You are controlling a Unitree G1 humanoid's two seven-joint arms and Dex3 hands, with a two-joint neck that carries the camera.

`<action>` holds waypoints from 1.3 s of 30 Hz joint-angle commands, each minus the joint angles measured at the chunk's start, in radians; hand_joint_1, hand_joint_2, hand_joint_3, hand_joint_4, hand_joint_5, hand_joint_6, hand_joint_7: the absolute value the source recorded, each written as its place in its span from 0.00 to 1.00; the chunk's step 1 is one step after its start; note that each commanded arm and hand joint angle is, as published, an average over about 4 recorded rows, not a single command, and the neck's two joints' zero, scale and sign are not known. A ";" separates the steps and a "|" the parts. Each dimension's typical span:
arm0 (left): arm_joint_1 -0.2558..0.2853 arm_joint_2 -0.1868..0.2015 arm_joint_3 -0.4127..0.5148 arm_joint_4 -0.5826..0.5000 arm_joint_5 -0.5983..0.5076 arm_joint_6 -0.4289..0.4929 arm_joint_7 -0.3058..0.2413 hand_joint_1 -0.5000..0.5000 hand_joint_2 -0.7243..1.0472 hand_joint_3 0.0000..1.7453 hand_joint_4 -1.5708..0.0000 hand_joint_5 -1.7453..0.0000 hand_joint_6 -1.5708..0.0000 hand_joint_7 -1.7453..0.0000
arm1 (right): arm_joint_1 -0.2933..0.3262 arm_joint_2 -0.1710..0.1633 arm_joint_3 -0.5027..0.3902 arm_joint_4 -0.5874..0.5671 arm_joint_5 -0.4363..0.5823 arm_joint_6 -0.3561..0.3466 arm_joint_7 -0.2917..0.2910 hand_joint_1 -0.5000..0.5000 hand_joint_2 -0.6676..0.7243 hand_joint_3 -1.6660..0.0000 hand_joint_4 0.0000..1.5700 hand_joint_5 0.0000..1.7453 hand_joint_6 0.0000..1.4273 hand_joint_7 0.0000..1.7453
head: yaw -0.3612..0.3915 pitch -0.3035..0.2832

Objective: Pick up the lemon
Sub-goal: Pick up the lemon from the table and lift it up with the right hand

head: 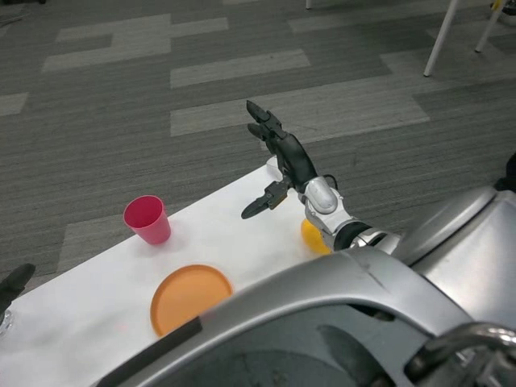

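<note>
R robot hand (278, 165) spread wide, holding nothing, above lemon (313, 236); pink cup (147, 218), orange plate (190, 296) hold nothing.

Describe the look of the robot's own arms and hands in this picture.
The right robot hand is black, with slim, segmented fingers. It joins a shiny silver wrist and a silver forearm ringed by dark bands, with a thin black cable at the wrist. Of the left robot hand, only a dark tip shows at the picture's edge.
</note>
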 commanded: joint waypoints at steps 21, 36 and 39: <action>-0.089 0.011 -0.062 0.017 0.002 0.036 0.000 1.00 1.00 0.03 1.00 1.00 1.00 1.00 | 0.239 0.067 -0.389 0.109 0.026 -0.001 0.034 0.62 0.91 1.00 0.00 0.22 0.00 0.00 | -0.065 -0.031; -0.094 0.010 -0.070 0.023 0.004 0.044 0.000 1.00 1.00 0.05 1.00 1.00 1.00 1.00 | 0.251 0.084 -0.404 0.256 0.019 -0.003 0.057 0.55 0.90 0.99 0.00 0.24 0.00 0.00 | -0.076 -0.042; -0.094 0.010 -0.070 0.023 0.004 0.044 0.000 1.00 1.00 0.05 1.00 1.00 1.00 1.00 | 0.240 0.078 -0.396 0.295 0.003 -0.006 0.078 0.54 0.83 1.00 0.00 0.28 0.00 0.00 | -0.079 -0.045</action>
